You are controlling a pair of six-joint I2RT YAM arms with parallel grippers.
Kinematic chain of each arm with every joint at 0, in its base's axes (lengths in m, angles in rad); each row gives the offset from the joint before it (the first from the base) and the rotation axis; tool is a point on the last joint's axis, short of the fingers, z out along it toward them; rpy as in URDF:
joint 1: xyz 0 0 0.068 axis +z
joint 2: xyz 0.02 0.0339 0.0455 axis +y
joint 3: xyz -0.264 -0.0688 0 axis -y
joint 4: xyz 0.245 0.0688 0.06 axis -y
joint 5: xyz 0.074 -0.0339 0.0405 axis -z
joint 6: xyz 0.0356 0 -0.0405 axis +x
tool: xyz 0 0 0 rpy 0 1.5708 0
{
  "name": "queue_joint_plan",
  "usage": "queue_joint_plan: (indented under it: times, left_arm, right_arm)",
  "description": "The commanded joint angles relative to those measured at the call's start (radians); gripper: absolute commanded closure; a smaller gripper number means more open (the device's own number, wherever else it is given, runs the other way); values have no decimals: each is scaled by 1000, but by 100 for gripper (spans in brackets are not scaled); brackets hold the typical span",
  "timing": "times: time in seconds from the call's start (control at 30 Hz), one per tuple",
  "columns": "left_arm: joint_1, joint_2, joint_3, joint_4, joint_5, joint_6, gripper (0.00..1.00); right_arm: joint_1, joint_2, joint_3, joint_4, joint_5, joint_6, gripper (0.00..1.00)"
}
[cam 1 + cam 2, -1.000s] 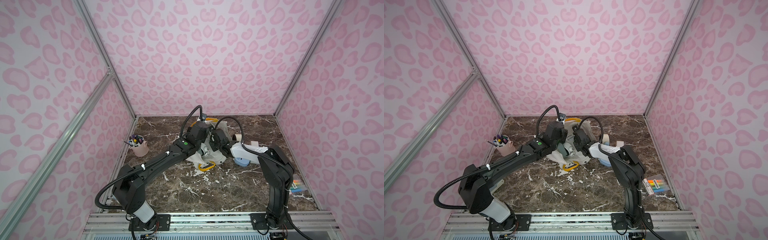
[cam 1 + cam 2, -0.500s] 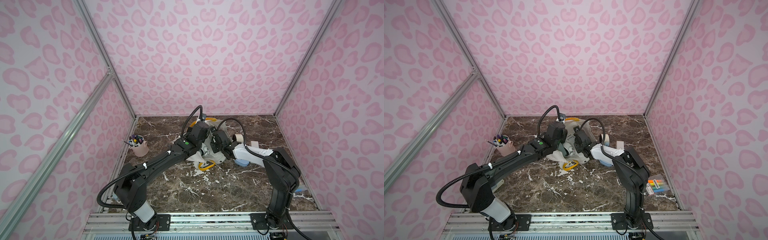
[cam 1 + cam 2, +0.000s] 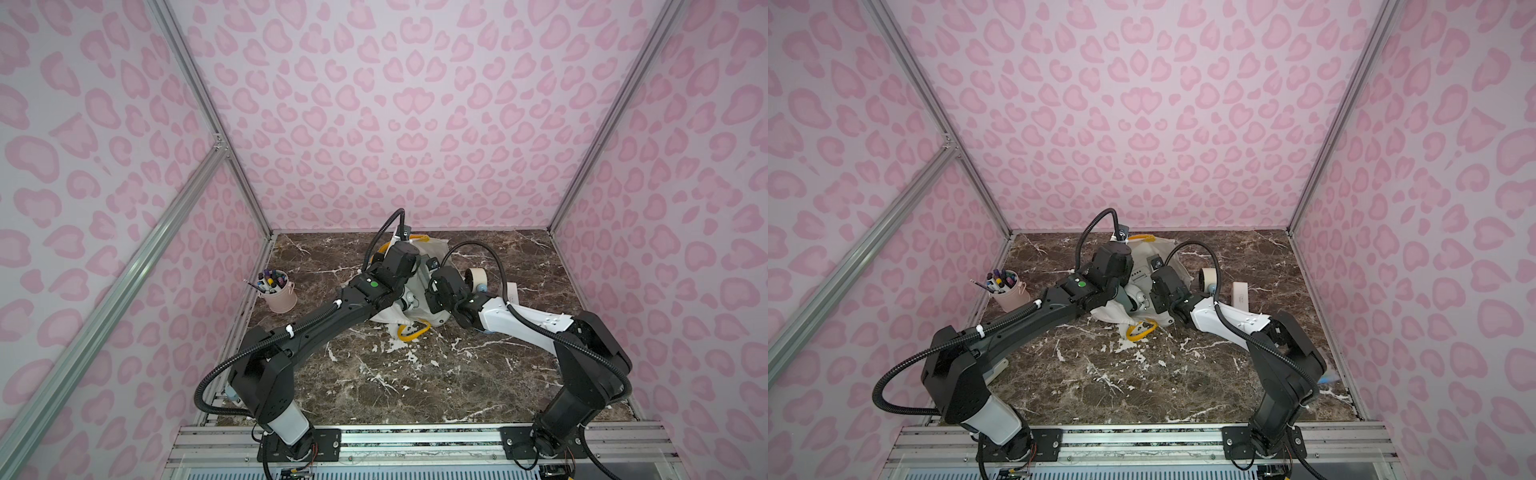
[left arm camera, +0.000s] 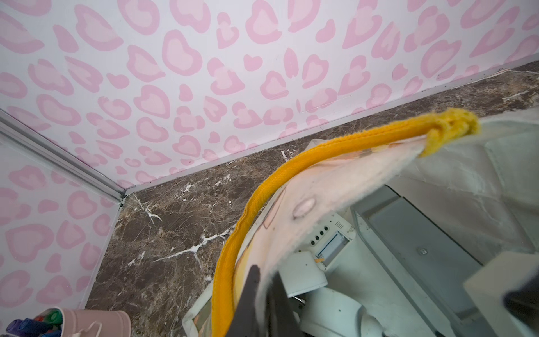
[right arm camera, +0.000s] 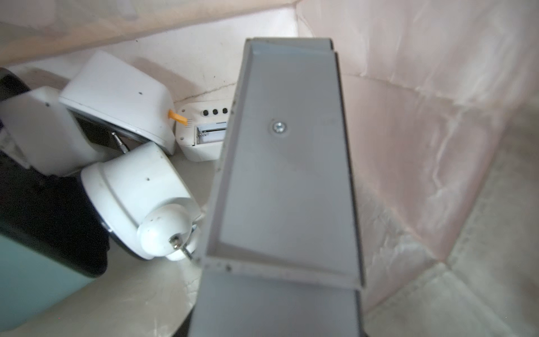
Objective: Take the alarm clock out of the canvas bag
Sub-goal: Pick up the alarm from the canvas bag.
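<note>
My left gripper [image 4: 264, 287] pinches the canvas bag [image 4: 335, 175] by its rim, near the desk's [image 3: 415, 374] far edge. My right gripper [image 3: 1156, 286] reaches inside the bag beside the alarm clock [image 5: 137, 186]. I cannot tell whether it grips.

The near half of the marble table [image 3: 395, 374] is bare, an open lane from six o'clock up to the canvas bag [image 3: 438, 248]. Both arms close over the bag from seven and five o'clock. At nine o'clock, well apart, stands the pink pen bucket [image 3: 279, 297]. At three o'clock, near the bag, are a tape roll [image 3: 473, 278] and a white box [image 3: 1239, 294].

The left gripper [image 4: 265, 272] pinches the rim and holds it raised. Inside the bag, the right gripper [image 5: 163, 122] fills much of the mouth. A twin-bell alarm clock [image 5: 137, 192], a square white clock [image 5: 116, 93] and a digital clock [image 5: 201, 134] crowd beside the grey box-shaped thing between its fingers, seemingly touching it. Past that thing there is only slack cloth.
</note>
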Motion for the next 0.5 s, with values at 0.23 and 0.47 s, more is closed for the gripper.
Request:
queue_joint_plan:
  times: [0.23, 0.47]
  left_arm:
    - [4, -13, -6, 7, -59, 7, 97]
    - [13, -39, -68, 8, -73, 11, 97]
  right_arm:
    - [15, -160, -94, 32, 18, 22, 83]
    - [44, -248, -139, 15, 25, 12, 83]
